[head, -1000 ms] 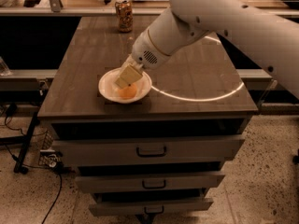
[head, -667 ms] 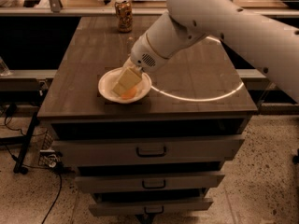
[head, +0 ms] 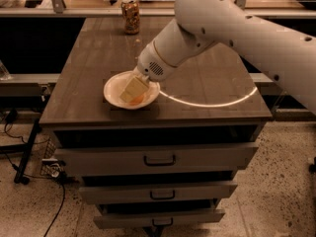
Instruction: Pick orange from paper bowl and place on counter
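One gripper (head: 132, 92) in paper bowl (head: 112, 88)

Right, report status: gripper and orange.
Gripper down in shallow white paper bowl, right over small round orange fruit. Fruit not on dark wood-grain counter yet. Patterned drink can far back, apart.

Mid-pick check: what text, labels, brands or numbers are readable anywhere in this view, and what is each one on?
No text is readable in this view.
Drink can at the back of the counter: patterned print, too blurred to read.
Paper bowl: no lettering.
Tool, down in the bowl over the orange: no markings show.
Drawer fronts: no labels.
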Motion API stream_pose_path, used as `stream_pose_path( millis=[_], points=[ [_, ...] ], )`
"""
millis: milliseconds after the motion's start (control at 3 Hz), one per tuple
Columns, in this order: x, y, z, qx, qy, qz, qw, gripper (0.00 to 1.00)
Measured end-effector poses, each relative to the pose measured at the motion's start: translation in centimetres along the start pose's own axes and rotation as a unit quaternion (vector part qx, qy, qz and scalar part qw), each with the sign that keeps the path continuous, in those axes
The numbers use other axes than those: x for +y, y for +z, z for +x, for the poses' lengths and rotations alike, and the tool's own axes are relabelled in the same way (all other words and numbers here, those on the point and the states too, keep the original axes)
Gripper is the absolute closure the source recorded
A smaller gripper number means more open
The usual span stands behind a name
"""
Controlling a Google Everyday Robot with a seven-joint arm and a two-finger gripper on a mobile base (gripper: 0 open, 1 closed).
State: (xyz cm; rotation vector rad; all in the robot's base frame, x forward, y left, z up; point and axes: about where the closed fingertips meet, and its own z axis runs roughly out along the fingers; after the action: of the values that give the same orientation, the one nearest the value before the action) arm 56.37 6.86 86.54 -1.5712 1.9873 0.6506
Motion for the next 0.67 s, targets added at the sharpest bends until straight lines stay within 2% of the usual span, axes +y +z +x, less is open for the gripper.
stream_pose_path(
  millis=[667],
  points=[
    [-0.06, 0.95, 0.59, 0.003, 0.007, -0.008, 0.9999, 0.82]
  ],
)
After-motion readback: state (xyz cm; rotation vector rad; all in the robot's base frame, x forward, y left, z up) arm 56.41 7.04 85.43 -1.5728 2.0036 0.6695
